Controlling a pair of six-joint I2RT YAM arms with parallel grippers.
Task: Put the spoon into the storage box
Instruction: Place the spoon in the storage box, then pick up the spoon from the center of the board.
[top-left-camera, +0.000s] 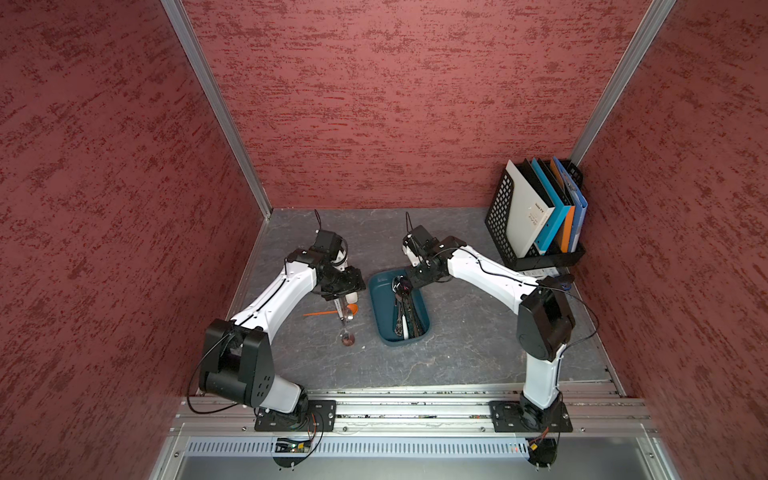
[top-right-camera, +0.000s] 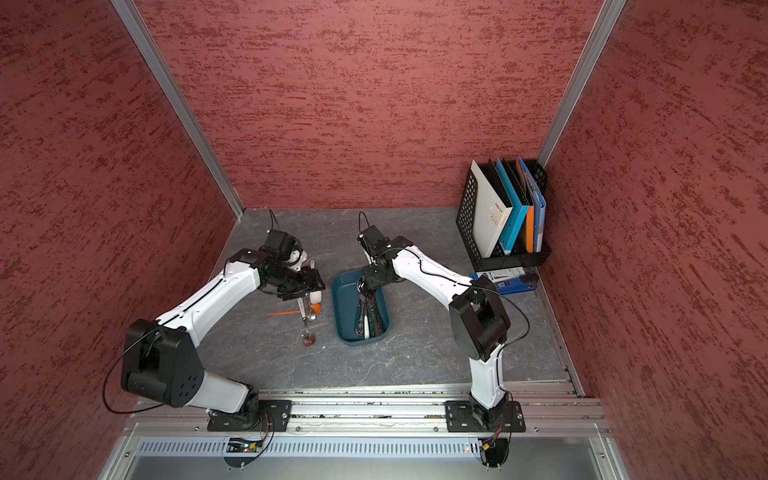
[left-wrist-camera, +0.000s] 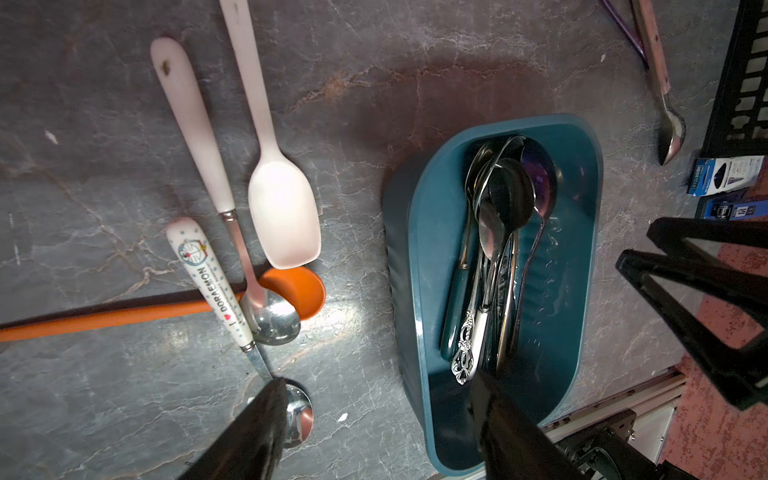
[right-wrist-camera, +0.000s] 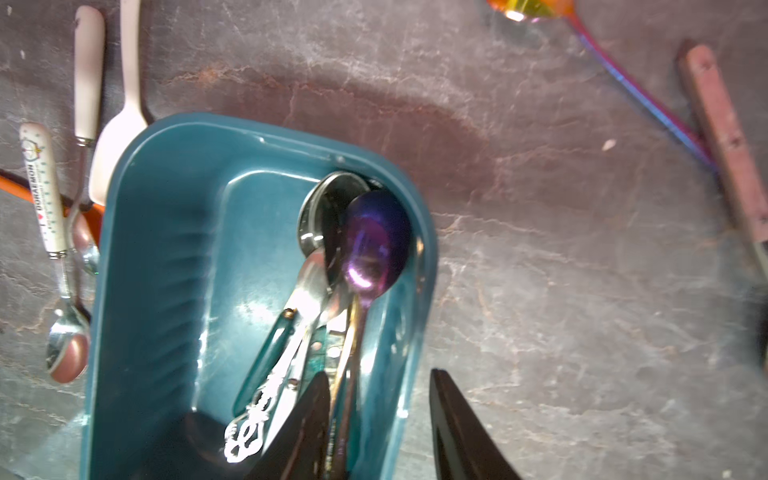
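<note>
While the right claw (right-wrist-camera: 376, 374) hung parted and empty over the storage box (top-left-camera: 379, 316), the purple spoon (right-wrist-camera: 376, 241) lying inside with others, we judged the job part done, for the left claw (left-wrist-camera: 380, 378) gaped empty above loose spoons (top-left-camera: 347, 337) at the box's nine o'clock.

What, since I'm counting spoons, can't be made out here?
- Both top views: spoons in the storage box too small to count; right hand covers some.
- Left wrist: left hand partly hides the bowl of the Doraemon spoon.
- Right wrist: brown-handled spoon cut off by the frame edge.
</note>
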